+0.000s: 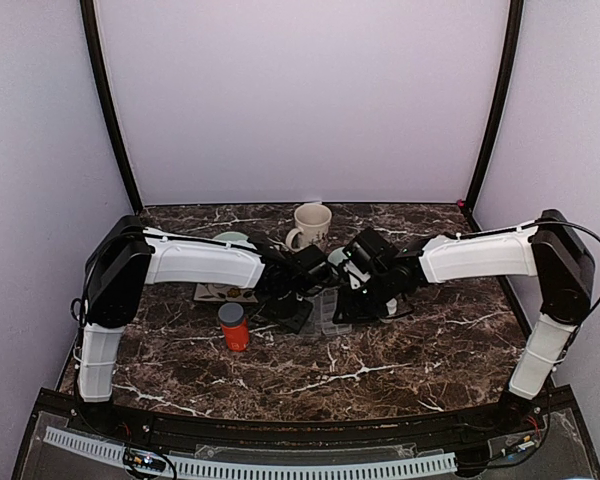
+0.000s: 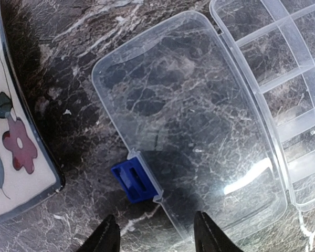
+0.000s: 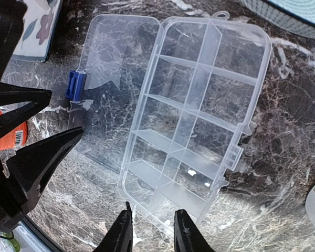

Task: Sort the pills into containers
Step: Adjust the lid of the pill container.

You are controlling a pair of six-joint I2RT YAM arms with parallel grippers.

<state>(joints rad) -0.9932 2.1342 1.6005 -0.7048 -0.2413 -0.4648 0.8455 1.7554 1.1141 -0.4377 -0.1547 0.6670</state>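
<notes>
The clear pill box lies open on the marble, its containers (image 3: 199, 110) on the right and its flat lid (image 3: 115, 68) with a blue latch (image 3: 75, 85) on the left. Two tiny whitish pills (image 3: 192, 172) rest in one compartment near the box's near end. My right gripper (image 3: 153, 219) hovers just short of the box's near corner, open, nothing between its fingers. My left gripper (image 2: 155, 223) is open over the lid (image 2: 189, 121), its fingertips straddling the lid's edge beside the latch (image 2: 134, 181). From above, both grippers meet over the box (image 1: 326, 312).
An orange grey-capped bottle (image 1: 234, 327) stands left of the box. A floral tray (image 2: 10, 142) lies behind the bottle. A cream mug (image 1: 311, 225) and a pale green bowl (image 1: 231, 238) sit behind. Another bowl's rim (image 3: 289, 10) lies beyond the box.
</notes>
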